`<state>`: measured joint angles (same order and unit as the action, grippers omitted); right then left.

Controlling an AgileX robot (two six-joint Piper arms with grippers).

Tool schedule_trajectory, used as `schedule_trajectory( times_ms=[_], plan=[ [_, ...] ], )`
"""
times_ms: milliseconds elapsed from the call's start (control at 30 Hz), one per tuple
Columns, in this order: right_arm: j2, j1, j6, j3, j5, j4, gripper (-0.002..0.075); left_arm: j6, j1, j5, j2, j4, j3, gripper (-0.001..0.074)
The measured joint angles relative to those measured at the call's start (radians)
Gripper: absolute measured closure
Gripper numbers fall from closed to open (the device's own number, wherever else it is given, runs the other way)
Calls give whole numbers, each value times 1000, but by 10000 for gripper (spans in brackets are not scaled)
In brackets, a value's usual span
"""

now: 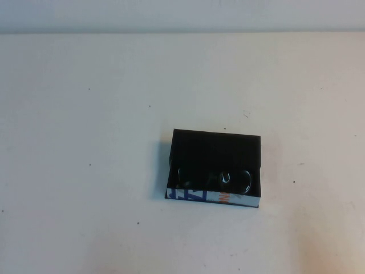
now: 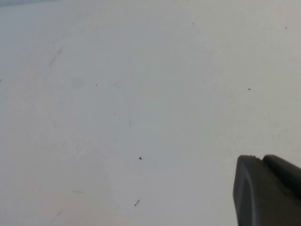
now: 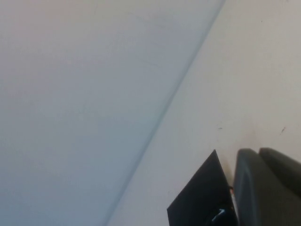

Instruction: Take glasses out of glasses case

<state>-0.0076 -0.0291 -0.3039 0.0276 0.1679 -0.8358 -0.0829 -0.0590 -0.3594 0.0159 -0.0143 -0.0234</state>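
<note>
The glasses case, a black box with a white front edge printed in blue and orange, lies open on the table right of centre. The dark glasses lie inside it, near the front edge, their rims showing. Neither arm shows in the high view. My left gripper hangs over bare table, fingers together and empty, with the case out of its view. My right gripper is also shut and empty. It is held well above the table, clear of the case.
The white table carries only small dark specks. Its far edge meets a pale wall at the back; that edge also shows in the right wrist view.
</note>
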Motion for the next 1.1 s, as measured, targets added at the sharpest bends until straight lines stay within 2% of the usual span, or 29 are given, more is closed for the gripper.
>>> schedule_trajectory(
  times_ms=[333,400,467,633,900,1100],
  plan=[
    [0,0,16,0,126,-13,743,0,0,0,0,0,0,741],
    [0,0,81,0,173,-21,743,0,0,0,0,0,0,741],
    [0,0,234,-23,232,-34,743,0,0,0,0,0,0,741],
    [18,0,605,-231,355,-38,743,0,0,0,0,0,0,741],
    [363,-9,703,-612,600,259,743,0,0,0,0,0,0,741],
    [668,-10,819,-853,767,307,743,0,0,0,0,0,0,741]
  ],
)
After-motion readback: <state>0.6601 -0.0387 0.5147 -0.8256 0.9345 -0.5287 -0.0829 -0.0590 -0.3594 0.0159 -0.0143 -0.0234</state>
